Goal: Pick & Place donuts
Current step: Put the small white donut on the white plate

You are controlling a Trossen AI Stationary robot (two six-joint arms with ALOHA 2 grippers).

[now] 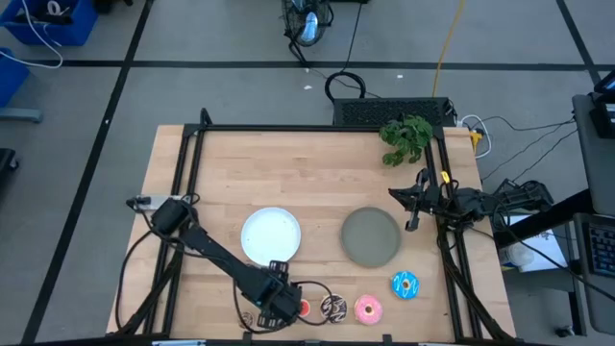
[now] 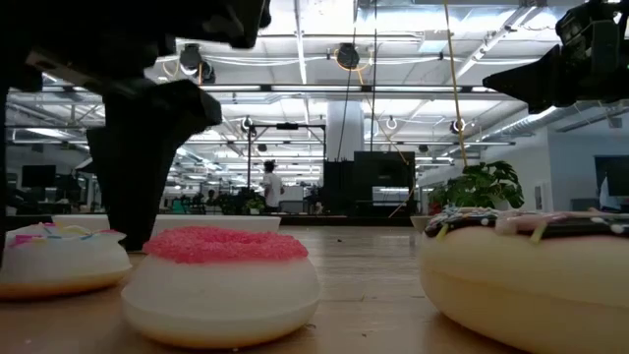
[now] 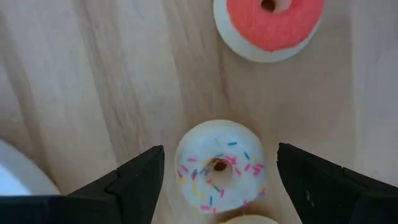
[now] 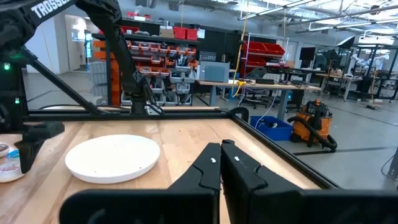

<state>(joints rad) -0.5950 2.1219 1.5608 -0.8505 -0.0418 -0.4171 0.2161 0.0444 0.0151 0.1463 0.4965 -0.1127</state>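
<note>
A round white plate (image 1: 270, 234) lies on the wooden surface (image 1: 288, 173), left of centre, with a round grey plate (image 1: 371, 236) to its right, the 2 well apart. A small green plant (image 1: 406, 137) sits at the far right corner of the surface. A black frame (image 1: 317, 128) runs along the far edge. Beyond it on the floor lie black cables (image 1: 346, 86) and a yellow cord (image 1: 447, 43). A blue bin (image 1: 58, 19) stands far left. In the low view a person (image 2: 269, 185) stands far back in the room.
</note>
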